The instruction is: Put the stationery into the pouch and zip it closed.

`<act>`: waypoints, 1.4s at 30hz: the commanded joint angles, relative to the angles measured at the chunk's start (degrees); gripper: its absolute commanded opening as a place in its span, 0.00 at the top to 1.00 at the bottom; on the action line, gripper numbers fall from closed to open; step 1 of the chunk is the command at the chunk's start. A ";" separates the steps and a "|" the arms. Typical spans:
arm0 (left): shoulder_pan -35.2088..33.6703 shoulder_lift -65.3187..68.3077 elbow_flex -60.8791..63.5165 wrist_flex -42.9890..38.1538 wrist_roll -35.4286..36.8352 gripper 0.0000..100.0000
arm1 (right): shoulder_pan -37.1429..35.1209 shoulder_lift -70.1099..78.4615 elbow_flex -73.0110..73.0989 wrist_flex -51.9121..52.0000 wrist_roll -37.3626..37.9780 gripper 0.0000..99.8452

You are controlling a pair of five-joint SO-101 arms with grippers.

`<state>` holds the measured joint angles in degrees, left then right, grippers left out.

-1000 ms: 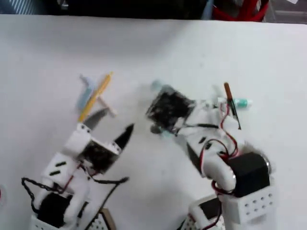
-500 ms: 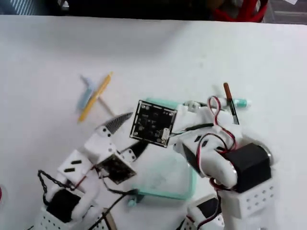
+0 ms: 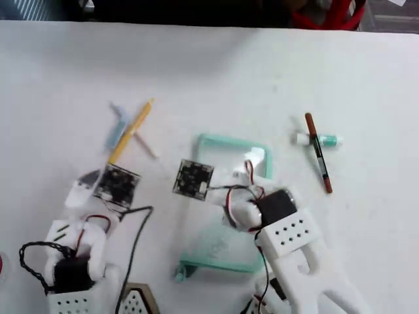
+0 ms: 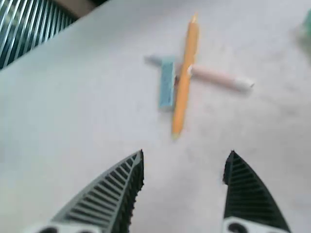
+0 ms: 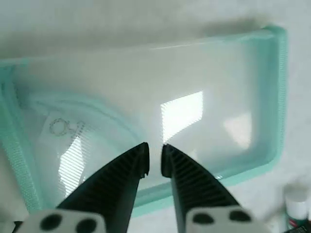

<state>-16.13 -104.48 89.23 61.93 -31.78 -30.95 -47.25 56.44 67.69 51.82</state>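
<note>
You have one white table carrying everything. On it lies one pouch, clear with a teal border. It lies flat between the two arms, with its long axis running from the near edge toward the far edge. The high view gives you only part of its outline. The right wrist view of the pouch adds a curved teal line under the clear face and bright glare patches.

Your right end effector hangs over the pouch, drawn in to a thin slit and gripping nothing. Your left end effector is spread wide and empty, just short of the left-hand cluster.

Count five pieces of stationery, all on the table outside the pouch. Three cross each other to the pouch's left:
- An orange pencil lies slanted, its far end leaning right. The left wrist view shows the pencil on top of the other two.
- A pale blue bar lies beside it.
- A pinkish pen lies crosswise.

Two lie to the pouch's right:
- A brown marker has its long axis near to far, brown end farthest.
- A white-and-green stick crosses it sideways. The right wrist view catches one white end of that stick.
</note>
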 commanded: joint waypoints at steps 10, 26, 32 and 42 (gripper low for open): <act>-35.47 -0.22 7.74 -5.89 0.26 0.73 | -23.16 -4.00 4.22 0.13 0.00 0.72; -38.99 -0.22 7.74 -5.98 -16.53 0.73 | -41.45 -3.91 -1.05 8.84 -6.95 0.71; -38.99 -0.22 7.74 -5.89 -18.55 0.73 | -41.36 -3.91 9.05 -1.10 -7.65 0.68; -38.73 -0.22 7.74 -5.89 -18.29 0.73 | -25.80 -4.00 12.92 -11.30 -2.20 0.68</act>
<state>-54.64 -104.48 97.14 56.84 -49.80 -63.82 -50.77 69.54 59.43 46.11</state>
